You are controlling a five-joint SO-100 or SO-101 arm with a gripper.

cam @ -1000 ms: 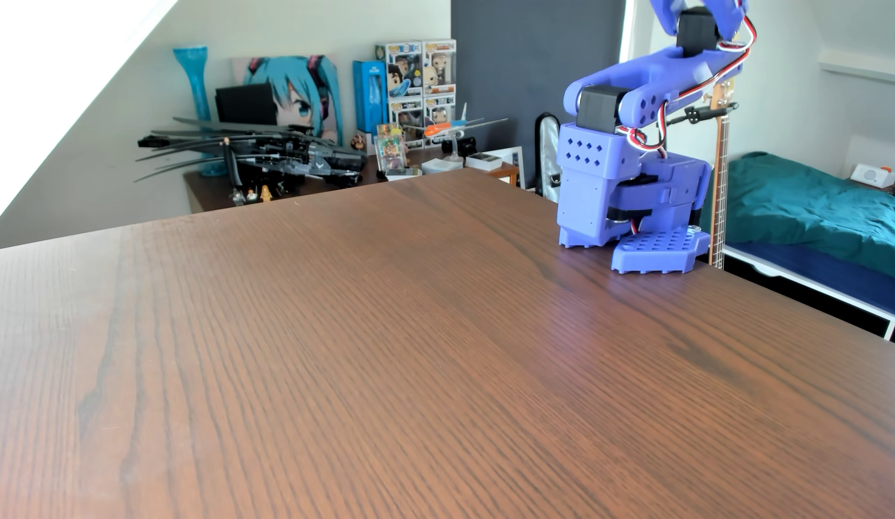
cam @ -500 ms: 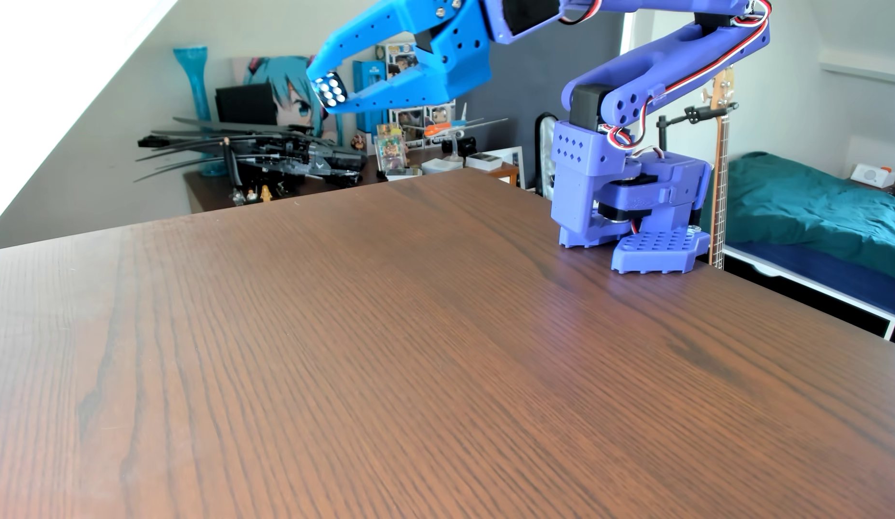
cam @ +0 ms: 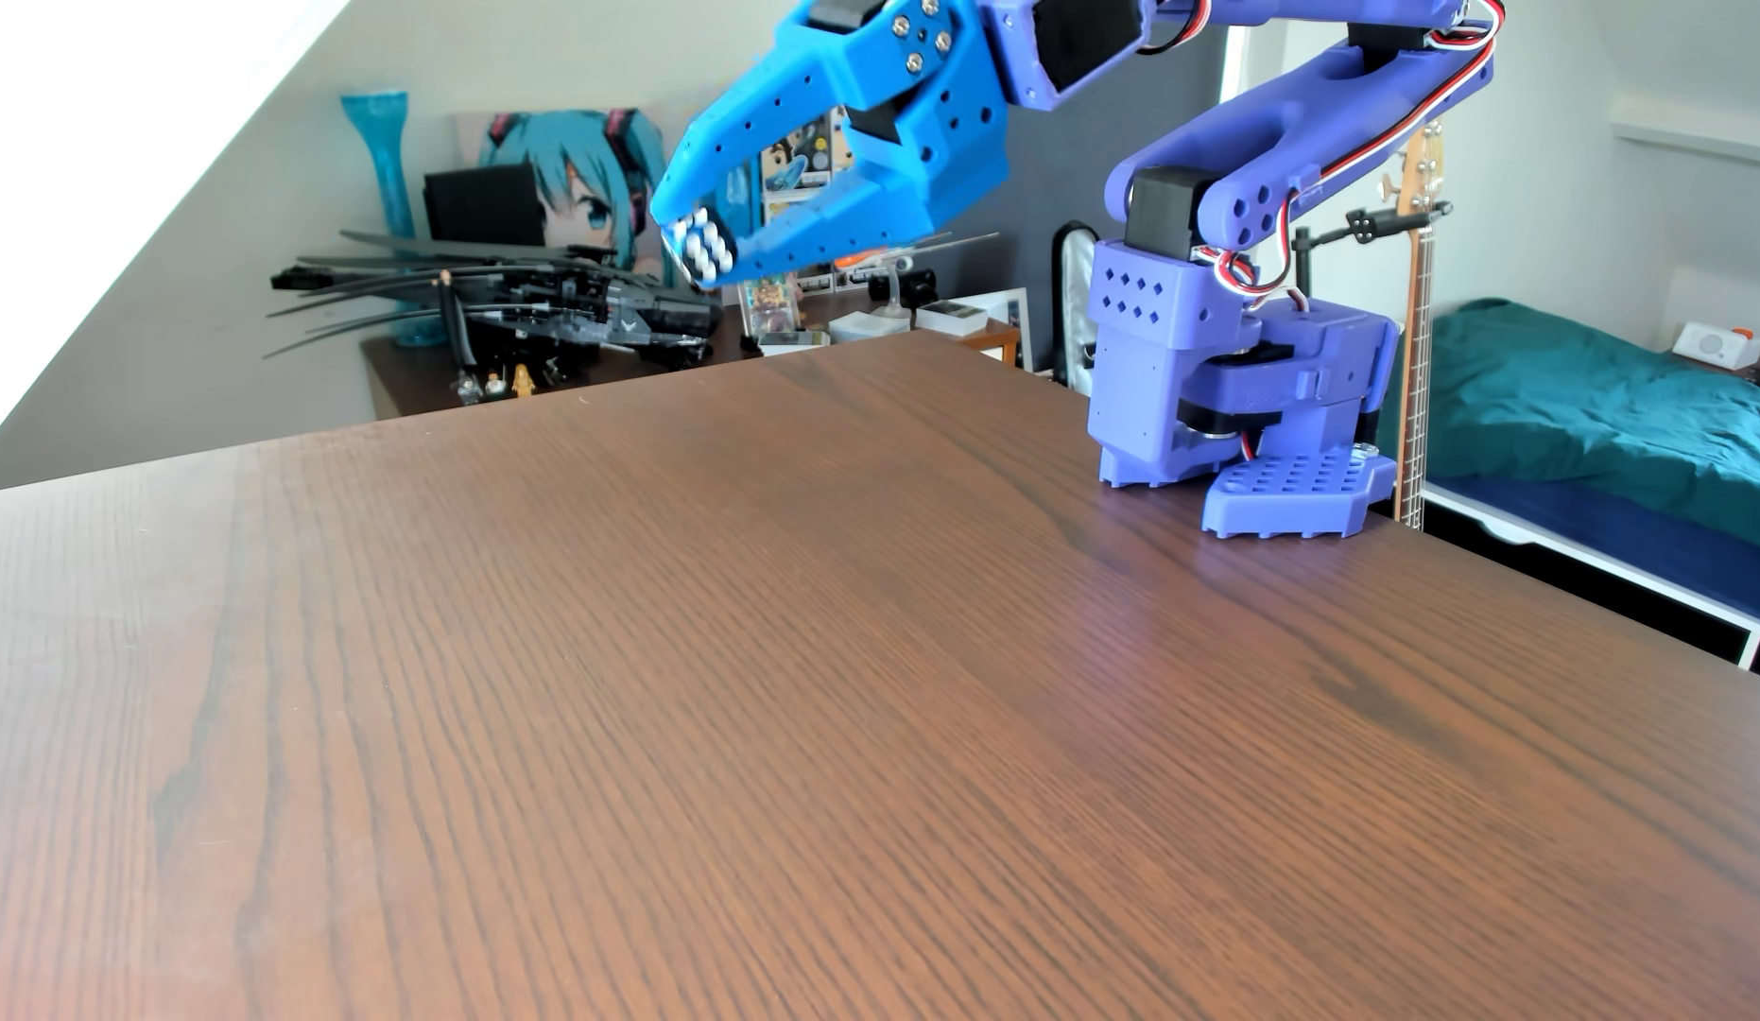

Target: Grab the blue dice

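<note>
The blue dice point(cam: 699, 247) is a small dark blue cube with white pips. It is pinched between the tips of my bright blue gripper point(cam: 696, 250), high above the brown wooden table point(cam: 856, 687), past its far left part. The gripper is shut on the dice, one finger above it and one below. The arm reaches left from its purple base point(cam: 1239, 393), which stands at the table's far right edge.
Behind the table stands a lower desk with a black model aircraft point(cam: 562, 304), a teal vase point(cam: 385, 177) and small boxes. A guitar point(cam: 1416, 324) and a bed point(cam: 1603, 412) are at the right, beyond the table's edge.
</note>
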